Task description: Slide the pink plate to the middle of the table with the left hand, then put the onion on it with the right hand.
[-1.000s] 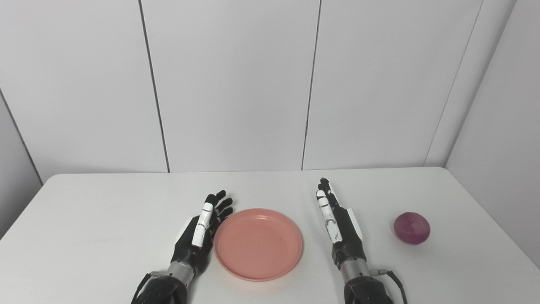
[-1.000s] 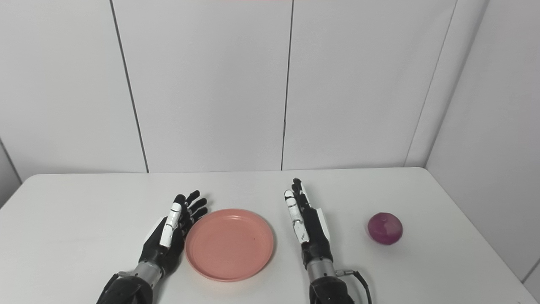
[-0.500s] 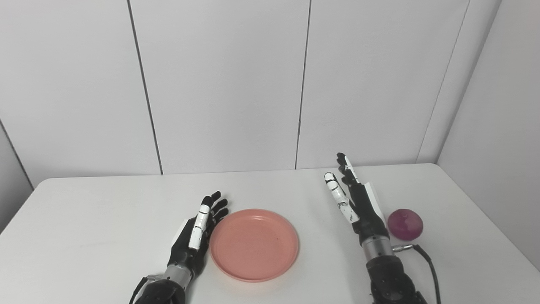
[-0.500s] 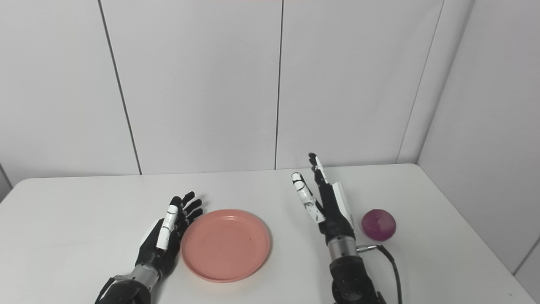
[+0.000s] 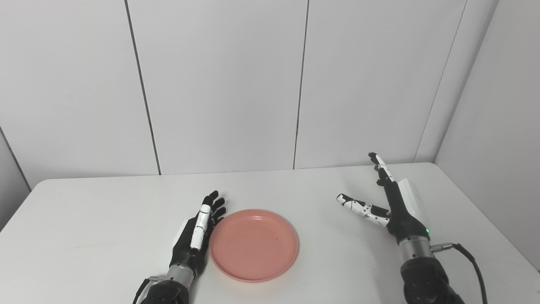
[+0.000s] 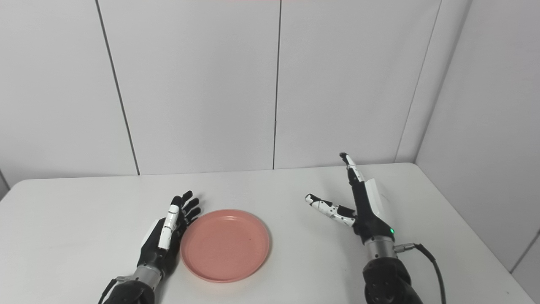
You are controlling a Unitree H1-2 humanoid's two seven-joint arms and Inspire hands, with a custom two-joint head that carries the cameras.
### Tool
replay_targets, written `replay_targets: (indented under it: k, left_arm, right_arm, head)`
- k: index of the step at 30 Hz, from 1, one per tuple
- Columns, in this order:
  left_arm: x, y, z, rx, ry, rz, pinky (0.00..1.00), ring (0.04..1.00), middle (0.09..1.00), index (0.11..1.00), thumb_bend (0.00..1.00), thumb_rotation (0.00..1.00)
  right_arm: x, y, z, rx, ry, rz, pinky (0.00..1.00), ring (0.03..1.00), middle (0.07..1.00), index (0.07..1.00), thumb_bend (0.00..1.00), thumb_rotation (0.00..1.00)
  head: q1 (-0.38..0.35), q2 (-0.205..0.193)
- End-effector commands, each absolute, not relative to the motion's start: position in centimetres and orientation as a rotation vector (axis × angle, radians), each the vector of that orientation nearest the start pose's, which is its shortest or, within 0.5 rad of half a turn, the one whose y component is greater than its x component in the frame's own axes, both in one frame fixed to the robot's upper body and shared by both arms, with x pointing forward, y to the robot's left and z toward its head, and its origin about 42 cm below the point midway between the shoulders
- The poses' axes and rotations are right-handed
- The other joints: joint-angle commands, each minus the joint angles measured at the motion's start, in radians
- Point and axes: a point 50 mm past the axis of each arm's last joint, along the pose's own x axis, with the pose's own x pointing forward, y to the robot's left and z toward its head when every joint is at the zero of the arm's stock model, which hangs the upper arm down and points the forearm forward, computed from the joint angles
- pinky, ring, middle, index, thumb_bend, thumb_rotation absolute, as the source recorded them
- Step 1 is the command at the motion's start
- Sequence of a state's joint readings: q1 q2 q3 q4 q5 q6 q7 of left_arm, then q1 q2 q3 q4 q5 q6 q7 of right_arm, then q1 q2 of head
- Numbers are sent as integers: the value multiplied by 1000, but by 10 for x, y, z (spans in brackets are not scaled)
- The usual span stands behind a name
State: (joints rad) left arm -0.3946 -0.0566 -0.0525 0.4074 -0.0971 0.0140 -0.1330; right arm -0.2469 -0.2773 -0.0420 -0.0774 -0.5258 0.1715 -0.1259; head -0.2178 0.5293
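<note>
Room: pale panelled walls are seen behind a white counter (image 5: 105,219), with a side wall closing in at the right.
Left hand (image 5: 195,236): it is laid on edge near the counter's front edge, left of centre, fingers straight and apart, nothing held; its palm side is set just beside the plate's left rim, which is judged to be the pose a sideways push calls for. Whether it touches the rim cannot be told.
Pink plate (image 5: 254,245): it is set flat near the front edge, about midway between the counter's left and right edges, so the slide is judged to be done or nearly so. Nothing is carried on it.
Right hand (image 5: 390,209): it is raised over the right part of the counter, spread wide, thumb thrown out toward the plate, nothing gripped; a grasp is judged to be in preparation.
Onion: it is not seen in either view; it is possibly hidden behind the right hand.
</note>
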Motion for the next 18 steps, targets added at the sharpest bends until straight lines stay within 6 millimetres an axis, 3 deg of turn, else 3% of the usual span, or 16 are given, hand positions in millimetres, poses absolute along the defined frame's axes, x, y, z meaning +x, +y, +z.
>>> replay_targets:
  k: [1, 18]
  left_arm:
    - [411, 123, 139, -101, -73, -305, 973, 945, 953, 947, 670, 1000]
    - [412, 138, 136, -61, -68, -278, 1000, 957, 956, 950, 663, 1000]
  right_arm:
    - [360, -305, 228, -797, -278, -330, 738, 853, 898, 917, 793, 390]
    - [357, -340, 235, -931, -166, -411, 777, 880, 907, 915, 829, 410]
  head:
    - [-4, 0]
    - [-50, -12]
